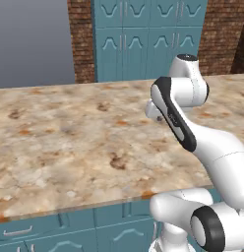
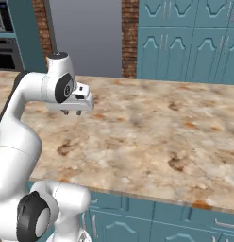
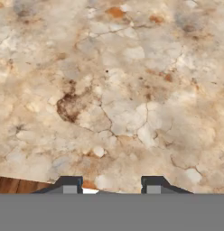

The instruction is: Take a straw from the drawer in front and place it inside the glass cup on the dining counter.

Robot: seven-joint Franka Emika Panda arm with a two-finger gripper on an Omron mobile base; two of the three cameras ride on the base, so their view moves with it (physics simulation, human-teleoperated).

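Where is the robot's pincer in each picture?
Left base view: the pincer peeks out right of centre, partly hidden behind the arm.
Right base view: the pincer is at upper left, pointing down.
Hand view: the pincer has two dark tips at the bottom middle, apart, with nothing between them.
Shared landmark: the speckled dining counter lies under it in all three.

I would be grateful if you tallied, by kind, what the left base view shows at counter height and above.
Beige speckled stone dining counter: 1
White robot arm with dark joints: 1
Red-brown brick wall strips: 2
Bank of tall teal cabinet doors: 1
Total: 5
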